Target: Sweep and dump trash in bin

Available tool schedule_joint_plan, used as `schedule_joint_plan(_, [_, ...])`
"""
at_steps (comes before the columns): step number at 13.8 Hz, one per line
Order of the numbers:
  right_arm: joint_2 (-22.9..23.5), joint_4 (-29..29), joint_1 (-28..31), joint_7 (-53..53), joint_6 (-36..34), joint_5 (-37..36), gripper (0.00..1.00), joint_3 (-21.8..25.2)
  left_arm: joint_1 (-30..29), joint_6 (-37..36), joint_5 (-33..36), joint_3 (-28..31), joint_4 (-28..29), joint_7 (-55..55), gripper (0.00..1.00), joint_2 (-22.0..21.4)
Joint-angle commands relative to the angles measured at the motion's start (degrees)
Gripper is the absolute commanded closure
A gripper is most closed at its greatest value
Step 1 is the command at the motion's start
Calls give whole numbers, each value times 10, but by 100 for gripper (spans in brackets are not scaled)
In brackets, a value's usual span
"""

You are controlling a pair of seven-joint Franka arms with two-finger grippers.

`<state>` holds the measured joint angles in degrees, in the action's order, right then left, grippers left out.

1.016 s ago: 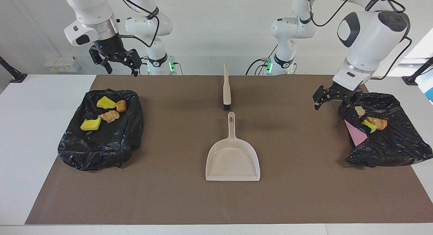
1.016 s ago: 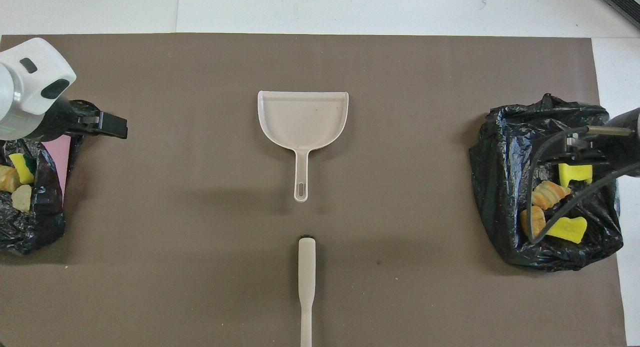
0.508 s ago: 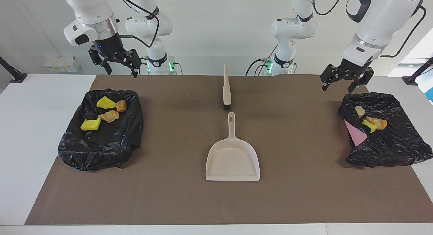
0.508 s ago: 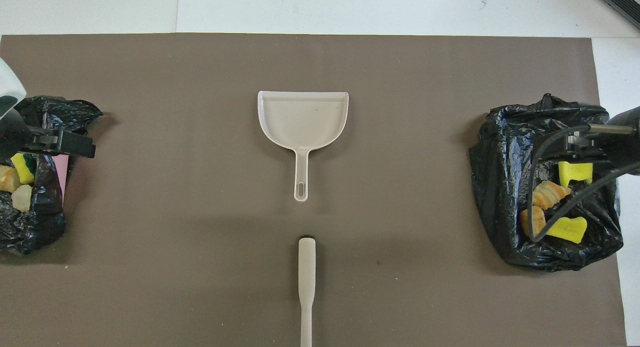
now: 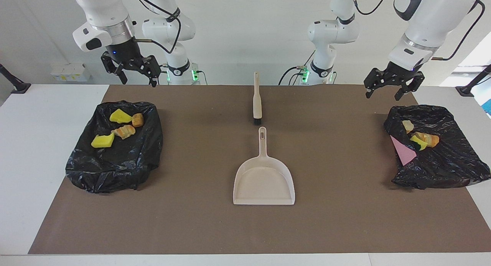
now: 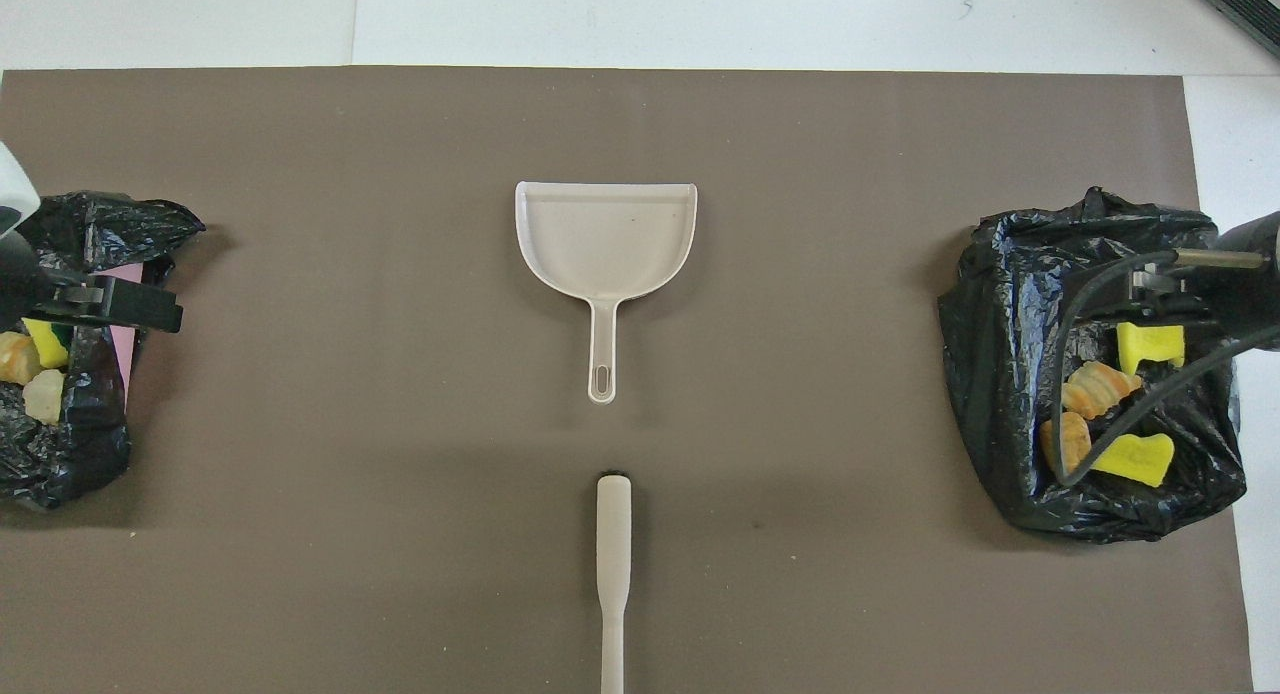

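Trash point(image 5: 119, 128) in crinkled black bags point(image 5: 115, 147) at frame left and right, below empty, spread-open right gripper point(image 5: 132, 72) and left gripper point(image 5: 391, 84), smooth beige dustpan point(image 5: 264, 178) and brush point(image 5: 257, 99) centre.

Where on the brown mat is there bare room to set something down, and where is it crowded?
Bare brown mat lies between the dustpan and each black bag, and along the mat's edge farthest from the robots. Crowded: the midline, where the hand brush nearly meets the dustpan's handle, and both bags holding the trash.
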<state>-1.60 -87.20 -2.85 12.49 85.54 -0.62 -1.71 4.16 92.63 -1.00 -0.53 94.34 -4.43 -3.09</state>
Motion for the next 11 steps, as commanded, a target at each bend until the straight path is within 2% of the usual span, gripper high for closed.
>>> schedule_joint_plan(1, [-5, 0, 1, -11, 2, 1, 0, -1, -6, -19, 9, -5, -13, -8, 0, 1])
schedule_joint_plan(11, [-7, -4, 1, -12, 1, 4, 0, -2, -10, -20, 9, -5, -10, -8, 0, -2])
